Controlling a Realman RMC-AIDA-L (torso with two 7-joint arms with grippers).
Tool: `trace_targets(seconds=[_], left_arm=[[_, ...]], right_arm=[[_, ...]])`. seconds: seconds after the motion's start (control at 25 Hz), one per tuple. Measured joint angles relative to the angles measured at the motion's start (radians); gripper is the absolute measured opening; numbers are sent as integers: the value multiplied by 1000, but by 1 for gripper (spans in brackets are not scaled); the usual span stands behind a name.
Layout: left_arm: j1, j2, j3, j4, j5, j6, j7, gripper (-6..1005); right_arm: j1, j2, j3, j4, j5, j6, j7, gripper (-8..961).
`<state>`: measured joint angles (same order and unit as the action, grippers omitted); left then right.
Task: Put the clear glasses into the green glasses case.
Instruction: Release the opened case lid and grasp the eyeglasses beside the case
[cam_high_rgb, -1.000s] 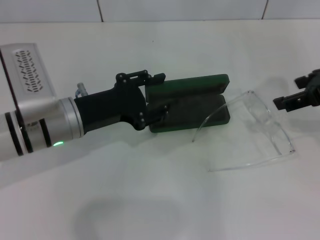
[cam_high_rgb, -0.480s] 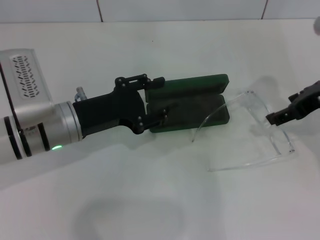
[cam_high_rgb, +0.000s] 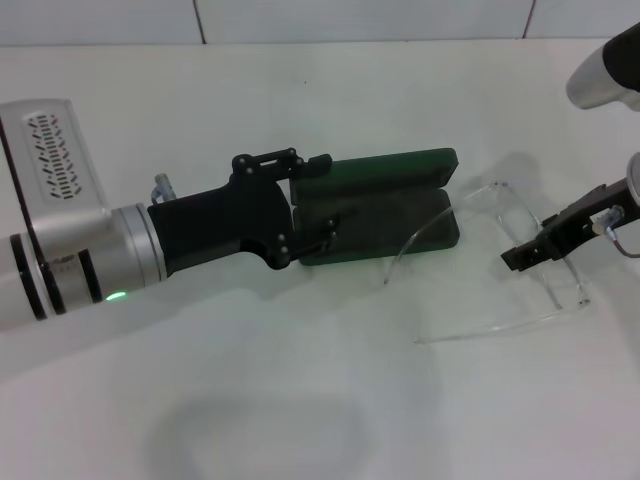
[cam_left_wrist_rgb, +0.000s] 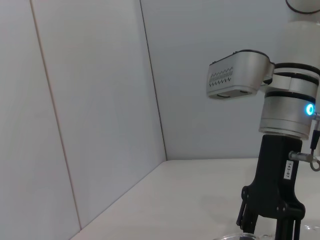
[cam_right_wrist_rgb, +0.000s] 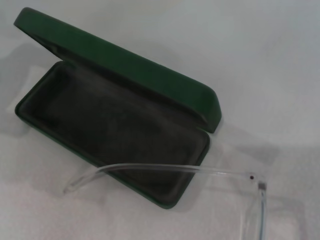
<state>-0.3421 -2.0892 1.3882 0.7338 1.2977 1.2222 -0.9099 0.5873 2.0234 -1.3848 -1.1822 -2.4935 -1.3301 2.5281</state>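
Note:
The green glasses case (cam_high_rgb: 400, 215) lies open in the middle of the table, lid (cam_high_rgb: 385, 170) tilted back, dark lining showing. My left gripper (cam_high_rgb: 315, 198) is at the case's left end, open, one finger by the lid and one over the base. The clear glasses (cam_high_rgb: 565, 287) lie just right of the case, arms unfolded, one arm crossing over the case's right end. My right gripper (cam_high_rgb: 525, 252) hovers over the lens with its fingers apart and nothing between them; it also shows in the left wrist view, right gripper (cam_left_wrist_rgb: 267, 232). In the right wrist view, the case (cam_right_wrist_rgb: 115, 130) is empty and a glasses arm (cam_right_wrist_rgb: 165, 169) crosses its corner.
A white table (cam_high_rgb: 300, 400) carries everything, with a white tiled wall (cam_high_rgb: 360, 20) along its far edge. The left arm's silver housing (cam_high_rgb: 60, 200) lies low over the table's left side.
My right gripper has come in from the right edge, moving left and down over the glasses' lens. The left arm has shifted only slightly leftward. Case and glasses have stayed put.

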Motion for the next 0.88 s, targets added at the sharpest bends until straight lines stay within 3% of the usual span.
trace_targets(seconds=[0.08,0.88], left_arm=[[1,0,0,-1,0,0,0,590],[2,0,0,-26,-3,0,17,588]], right_arm=[[0,0,0,2,0,2,0,825],[-12,1,-4,44,17,50,0,368]])
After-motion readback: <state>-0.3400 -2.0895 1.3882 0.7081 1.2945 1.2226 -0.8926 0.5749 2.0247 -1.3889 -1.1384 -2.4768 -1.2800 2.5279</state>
